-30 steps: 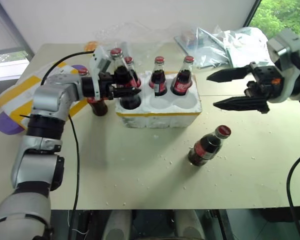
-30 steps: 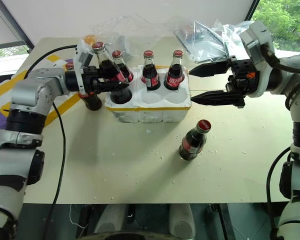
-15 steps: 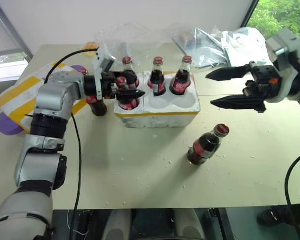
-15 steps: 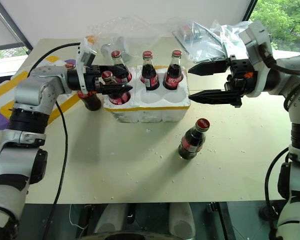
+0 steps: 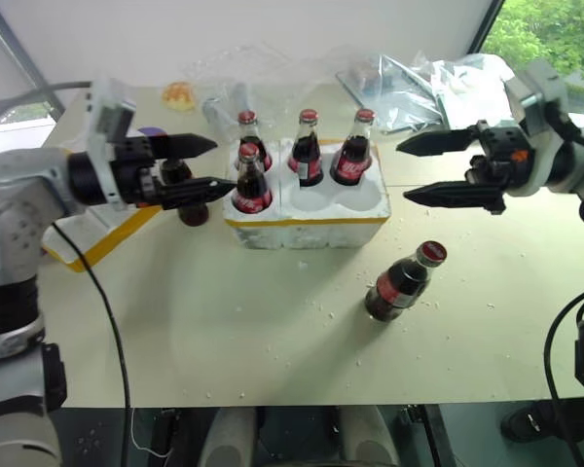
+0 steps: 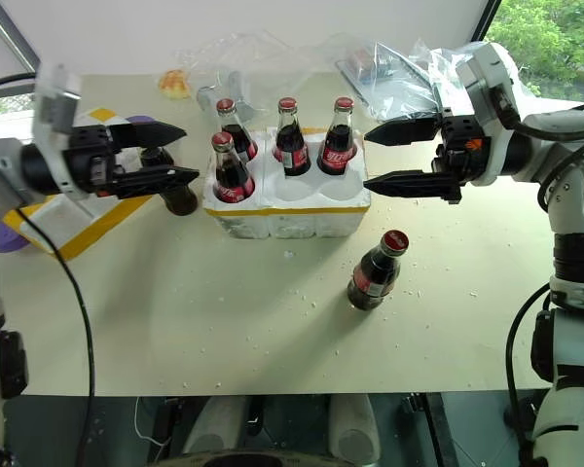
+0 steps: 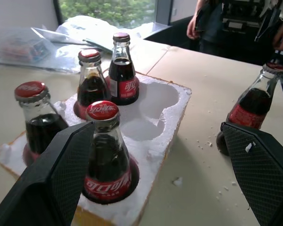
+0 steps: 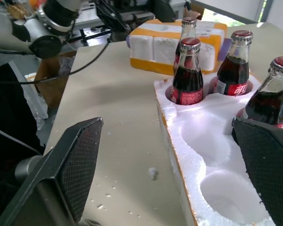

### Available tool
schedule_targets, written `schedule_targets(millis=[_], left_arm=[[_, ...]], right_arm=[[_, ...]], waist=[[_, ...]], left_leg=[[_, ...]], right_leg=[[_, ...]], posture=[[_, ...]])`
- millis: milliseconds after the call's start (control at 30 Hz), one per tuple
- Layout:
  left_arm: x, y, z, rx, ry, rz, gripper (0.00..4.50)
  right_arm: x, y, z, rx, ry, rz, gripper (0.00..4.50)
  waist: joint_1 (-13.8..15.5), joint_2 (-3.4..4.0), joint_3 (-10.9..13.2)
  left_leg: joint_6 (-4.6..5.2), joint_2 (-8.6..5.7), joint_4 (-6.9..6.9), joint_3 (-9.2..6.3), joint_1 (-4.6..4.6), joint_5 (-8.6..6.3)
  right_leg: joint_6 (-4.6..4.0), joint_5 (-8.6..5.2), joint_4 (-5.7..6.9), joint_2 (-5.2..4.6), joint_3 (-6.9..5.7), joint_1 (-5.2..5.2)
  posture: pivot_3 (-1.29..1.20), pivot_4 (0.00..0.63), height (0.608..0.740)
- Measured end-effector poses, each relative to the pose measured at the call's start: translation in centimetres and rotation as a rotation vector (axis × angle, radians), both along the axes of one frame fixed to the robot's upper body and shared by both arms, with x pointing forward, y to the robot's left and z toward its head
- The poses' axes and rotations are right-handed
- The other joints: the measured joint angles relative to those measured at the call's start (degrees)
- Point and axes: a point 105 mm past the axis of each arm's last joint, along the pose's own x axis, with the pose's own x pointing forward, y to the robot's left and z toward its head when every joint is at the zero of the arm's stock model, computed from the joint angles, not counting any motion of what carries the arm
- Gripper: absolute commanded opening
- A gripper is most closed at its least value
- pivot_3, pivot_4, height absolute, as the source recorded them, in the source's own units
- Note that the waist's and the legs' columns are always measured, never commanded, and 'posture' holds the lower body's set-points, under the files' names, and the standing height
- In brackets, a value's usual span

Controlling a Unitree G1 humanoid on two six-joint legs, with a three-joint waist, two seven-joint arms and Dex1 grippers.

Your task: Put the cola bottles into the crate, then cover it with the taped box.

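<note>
Currently four cola bottles sit upright in the crate (image 5: 307, 206): three in the far row (image 5: 305, 148) and one in the near-left well (image 5: 250, 181); the near-middle and near-right wells are bare foam. A fifth bottle (image 5: 404, 281) stands on the worktop (image 5: 273, 331) near the crate's right front corner. A sixth (image 5: 183, 195) stands on the worktop just left of the crate, between the left tool's fingers in the head views. Left tool (image 5: 202, 163) spread wide, gripping nothing, just left of the crate. Right tool (image 5: 416, 169) also spread wide, empty, hovering off the crate's right end. Taped box (image 8: 172, 44) lies at the far left, yellow bands visible, partly hidden behind the left arm. Labels are red with white script that looks Chinese, not legible; caps carry the same mark. Clear plastic bags (image 5: 419, 83) lie at the back of the worktop.
</note>
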Motion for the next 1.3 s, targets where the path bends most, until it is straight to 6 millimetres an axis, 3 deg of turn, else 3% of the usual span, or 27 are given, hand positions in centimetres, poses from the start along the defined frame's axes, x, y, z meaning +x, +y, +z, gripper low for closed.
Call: schedule_targets(millis=[100, 233, 400, 833, 1300], left_arm=[[-0.6, 2.5, -1.3, -0.009, 0.028, 0.137, 4.46], [0.1, 5.8, -3.5, 0.001, 0.045, 0.381, 4.46], [1.7, 7.5, -4.3, -0.010, -0.013, 0.566, 4.46], [7.7, 6.6, -8.0, -0.057, 0.060, 0.669, 4.46], [10.0, 5.6, -10.7, -0.030, 0.111, 0.656, 4.46]], right_arm=[[0.1, 0.0, -0.2, -0.019, -0.013, -0.003, 4.50], [0.2, -0.1, -0.2, -0.023, -0.021, -0.012, 4.50], [0.4, -0.1, -0.2, -0.023, -0.033, -0.026, 4.50], [0.8, 0.1, -0.1, -0.003, -0.039, -0.055, 4.50], [0.7, 0.4, 0.1, 0.017, -0.040, -0.060, 4.50]], waist=[[0.00, 0.00, 0.00], [0.11, 0.00, 0.00], [0.56, -0.03, -0.02], [0.36, -0.04, -0.03], [0.30, -0.05, -0.03]], left_leg=[[0.00, 0.00, -0.02, 0.03, 0.01, 0.00], [0.00, 0.01, -0.01, 0.03, 0.02, 0.00], [-0.01, -0.01, 0.02, 0.04, 0.01, 0.00], [-0.01, -0.01, 0.01, 0.04, 0.02, 0.00], [-0.01, -0.01, 0.01, 0.05, 0.01, 0.00]], right_leg=[[-0.02, 0.01, -0.02, 0.00, 0.05, 0.00], [-0.05, 0.03, -0.02, 0.01, 0.04, 0.00], [-0.08, 0.05, -0.08, 0.00, 0.04, 0.05], [-0.07, 0.06, -0.04, 0.01, 0.03, 0.02], [-0.06, 0.07, -0.04, 0.00, 0.03, 0.02]], posture=[[0.00, 0.150, 0.737], [0.00, 0.150, 0.737], [0.00, 0.150, 0.737], [0.00, 0.150, 0.737], [0.00, 0.150, 0.737]])
